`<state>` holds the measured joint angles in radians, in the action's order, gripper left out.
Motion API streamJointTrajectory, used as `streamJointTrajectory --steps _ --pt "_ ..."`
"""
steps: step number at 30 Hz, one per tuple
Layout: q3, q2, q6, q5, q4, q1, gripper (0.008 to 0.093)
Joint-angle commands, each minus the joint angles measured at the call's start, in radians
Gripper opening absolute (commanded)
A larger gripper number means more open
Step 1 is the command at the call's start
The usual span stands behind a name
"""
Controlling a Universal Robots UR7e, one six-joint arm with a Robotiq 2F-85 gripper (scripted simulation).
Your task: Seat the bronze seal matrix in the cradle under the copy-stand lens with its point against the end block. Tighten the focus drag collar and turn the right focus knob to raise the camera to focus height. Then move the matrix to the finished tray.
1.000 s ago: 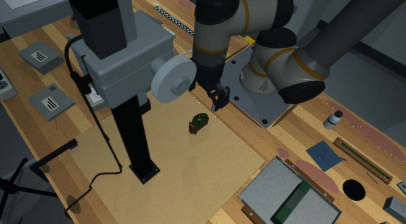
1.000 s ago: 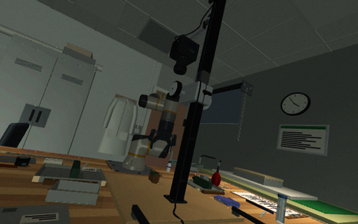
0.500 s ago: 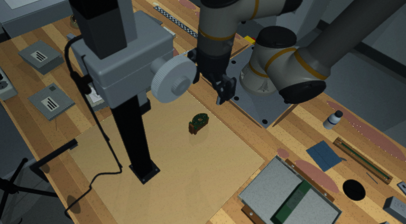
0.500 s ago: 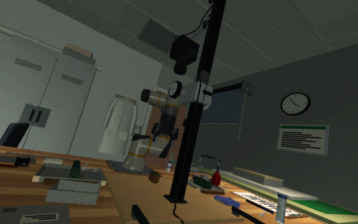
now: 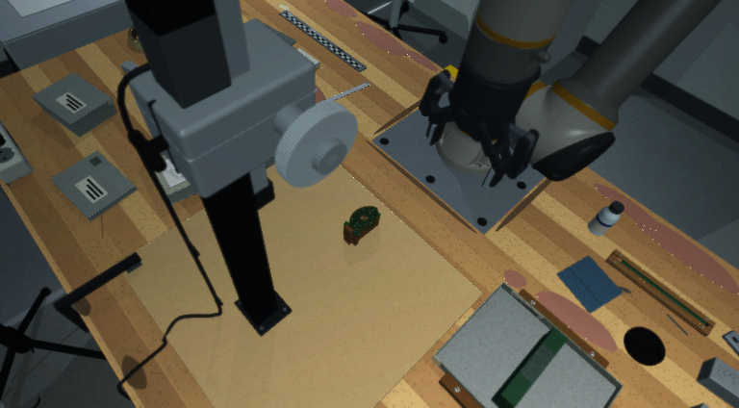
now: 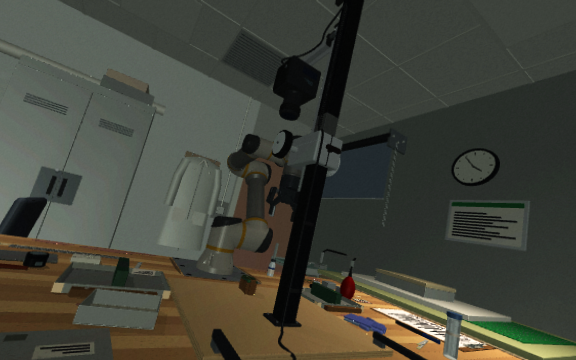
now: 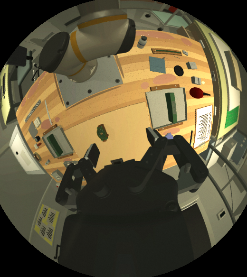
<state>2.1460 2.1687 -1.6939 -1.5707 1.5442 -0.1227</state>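
My gripper (image 5: 470, 149) hangs high above the bench, over the grey base plate (image 5: 458, 169) of the arm. The bronze seal matrix (image 5: 361, 224) lies on the tan baseboard below, left of the gripper and apart from it. In the wrist camera the matrix (image 7: 102, 132) shows far below, ahead of the fingers (image 7: 123, 144). The right focus knob (image 5: 316, 143) sticks out from the grey carriage on the black copy-stand column, left of the gripper. The camera (image 6: 295, 85) sits high on the column. The cradle is hidden by the carriage in the side camera. The gripper is open and empty.
A grey tray with a green block (image 5: 526, 361) lies at the near right of the bench. A second tray (image 7: 56, 143) sits on the far side of the baseboard. A small white bottle (image 5: 605, 218), a blue cloth (image 5: 587, 282) and a ruler (image 5: 322, 40) lie around.
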Motion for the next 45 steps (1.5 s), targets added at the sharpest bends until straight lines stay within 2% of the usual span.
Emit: streamJointTrajectory --steps 1,9,17,21,23,26,34,37,41,45 --pt "-0.01 0.0 0.022 0.0 -0.01 0.023 0.0934" --pt "-0.072 0.0 0.167 0.001 -0.074 0.167 0.0934" --pt "-0.083 -0.004 0.188 -0.001 -0.084 0.189 0.0934" --pt "-0.096 -0.047 0.186 -0.043 -0.136 0.225 0.0934" --pt "-0.112 -0.097 0.182 -0.092 -0.195 0.265 0.0934" --pt "-0.147 -0.206 0.174 -0.199 -0.324 0.355 0.0934" --pt "-0.269 -0.588 0.143 -0.576 -0.781 0.668 0.0934" --pt "-0.307 -0.707 0.133 -0.695 -0.924 0.765 0.0934" --pt "-0.338 -0.803 0.126 -0.791 -1.041 0.844 0.0934" --pt "-0.347 -0.828 0.123 -0.819 -1.074 0.865 0.0934"
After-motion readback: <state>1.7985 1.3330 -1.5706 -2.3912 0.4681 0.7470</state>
